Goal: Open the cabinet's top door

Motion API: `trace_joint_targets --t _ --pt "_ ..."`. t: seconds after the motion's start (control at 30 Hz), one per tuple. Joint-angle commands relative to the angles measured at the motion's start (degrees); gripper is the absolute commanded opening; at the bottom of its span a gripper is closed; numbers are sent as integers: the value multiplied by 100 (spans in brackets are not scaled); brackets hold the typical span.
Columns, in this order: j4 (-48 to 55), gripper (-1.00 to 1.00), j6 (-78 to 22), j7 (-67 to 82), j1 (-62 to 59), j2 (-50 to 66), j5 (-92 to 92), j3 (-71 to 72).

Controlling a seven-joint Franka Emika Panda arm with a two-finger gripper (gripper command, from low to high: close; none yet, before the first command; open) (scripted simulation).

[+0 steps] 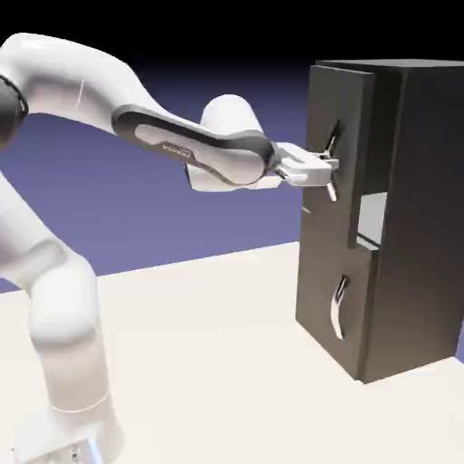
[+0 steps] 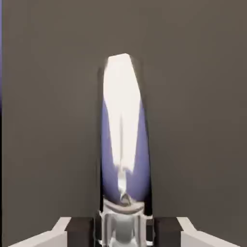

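Top door (image 1: pixel 337 149): the taller upper panel on the cabinet (image 1: pixel 412 217) at your right — standing ajar, its right edge swung out from the body, a lit gap showing behind it.
Handle (image 1: pixel 332 161): long curved silver bar on that panel; in the hand view it runs up from between the fingertips (image 2: pixel 124 144).
Gripper (image 1: pixel 328 166): level, reaching right, jaws closed narrow around the handle.
Lower door (image 1: pixel 331 304): shut, its small handle (image 1: pixel 339 308) untouched.
Risk: you could lose the slim, curved bar if you pull straight rather than along the door's arc — the pads may slide off.
Writing: small marking on the forearm (image 1: pixel 177 149), too small to read.
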State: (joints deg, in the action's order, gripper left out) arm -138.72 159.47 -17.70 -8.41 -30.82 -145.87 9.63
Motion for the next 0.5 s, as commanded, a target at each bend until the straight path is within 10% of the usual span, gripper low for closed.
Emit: trace_joint_targets --t 0.0,0.47 --pt "-65 -100 -23 164 -101 -84 241 117" --pt "-891 -100 -638 2381 -909 -1225 3729 1481"
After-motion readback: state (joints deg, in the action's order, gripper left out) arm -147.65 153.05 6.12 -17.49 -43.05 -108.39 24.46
